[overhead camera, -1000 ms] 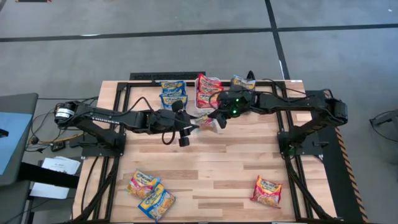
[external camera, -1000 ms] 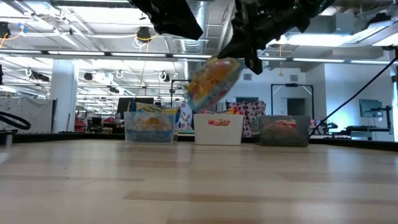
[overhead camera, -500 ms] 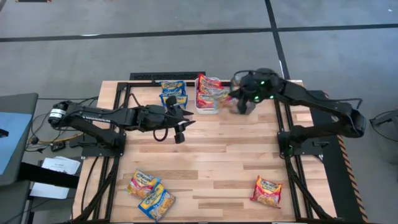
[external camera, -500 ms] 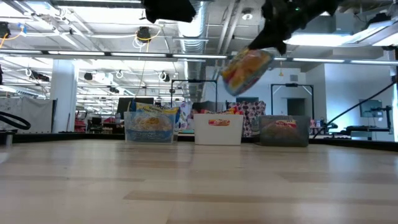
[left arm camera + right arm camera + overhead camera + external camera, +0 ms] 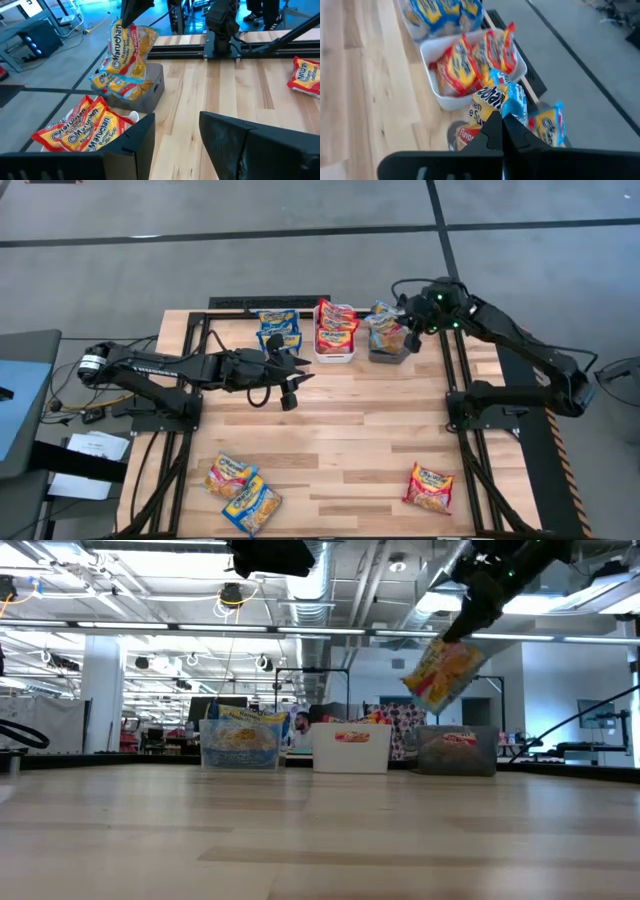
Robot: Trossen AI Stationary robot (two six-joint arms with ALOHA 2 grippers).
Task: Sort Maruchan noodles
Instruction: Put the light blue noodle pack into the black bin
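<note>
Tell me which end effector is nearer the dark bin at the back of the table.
Right. The right end effector hangs just above the dark bin, shut on a noodle packet. The left end effector hovers over the table's middle, short of the white bin.

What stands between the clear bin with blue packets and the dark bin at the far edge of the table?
The white bin, filled with red packets, stands between the clear bin and the dark bin. The low and high views both show it.

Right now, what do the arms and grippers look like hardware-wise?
Both arms are dark, slim, jointed. The right arm shows green indicator lights near its wrist; the left arm has a silvery cap at its base end and loose black cabling. The left gripper has flat, matte black fingers.
</note>
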